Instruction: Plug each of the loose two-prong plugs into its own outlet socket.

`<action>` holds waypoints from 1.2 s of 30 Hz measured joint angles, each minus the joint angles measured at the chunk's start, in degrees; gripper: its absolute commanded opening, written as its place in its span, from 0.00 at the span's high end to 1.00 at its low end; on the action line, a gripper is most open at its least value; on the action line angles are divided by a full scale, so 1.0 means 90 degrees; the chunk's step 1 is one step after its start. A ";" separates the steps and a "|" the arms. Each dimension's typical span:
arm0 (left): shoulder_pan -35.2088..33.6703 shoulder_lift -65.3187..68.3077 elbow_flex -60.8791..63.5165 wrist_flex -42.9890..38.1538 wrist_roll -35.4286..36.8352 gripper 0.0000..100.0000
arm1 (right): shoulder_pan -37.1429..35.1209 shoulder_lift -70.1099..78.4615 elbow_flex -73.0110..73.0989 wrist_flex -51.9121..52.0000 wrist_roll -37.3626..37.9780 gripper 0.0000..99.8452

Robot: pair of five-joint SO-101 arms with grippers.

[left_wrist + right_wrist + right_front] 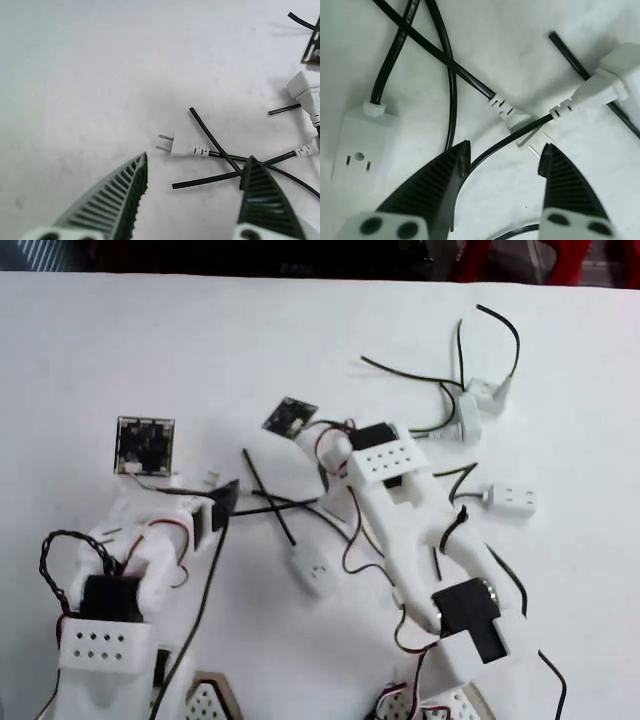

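Note:
My left gripper [197, 157] is open low over the table. Just past its fingertips lies a loose white two-prong plug [172, 144] on a black cord, prongs pointing away from the crossed cords. My right gripper [507, 146] is open too, and a second white plug [520, 121] lies between its fingertips with bare prongs. Off to one side of it sits a white outlet socket [359, 145] on a black cord. From above, the left gripper [220, 502] is at lower left, one socket [315, 570] lies mid-table and another socket [512, 498] at right.
Black cords [270, 502] cross between the arms. At the back right a white plug [468, 420] sits against a white socket block [482, 393]. Two small black boards [145, 445] [290, 418] are mounted on the arms' wrists. The table's left and far parts are bare.

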 measured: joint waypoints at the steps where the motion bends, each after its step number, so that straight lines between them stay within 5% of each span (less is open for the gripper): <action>1: 0.0000 0.0000 0.0000 0.0000 0.0000 0.71 | 0.0000 0.0000 0.0000 -0.0147 0.0000 0.78; 8: 0.0000 0.0000 0.0000 0.0000 0.0000 0.71 | -0.0137 0.0313 0.0107 -0.1065 -0.0527 0.79; 16: 0.0000 0.0000 0.0000 0.0000 0.0000 0.71 | 0.0459 0.1368 -0.0068 -0.2159 -0.0938 0.98; 30: 0.0000 0.0000 0.0000 0.0000 0.0000 0.71 | 0.2129 0.2530 -0.2198 -0.2383 -0.0967 0.98; 36: 0.0000 0.0000 0.0000 0.0000 0.0000 0.71 | 0.2081 0.2510 -0.2325 -0.2383 -0.1280 0.98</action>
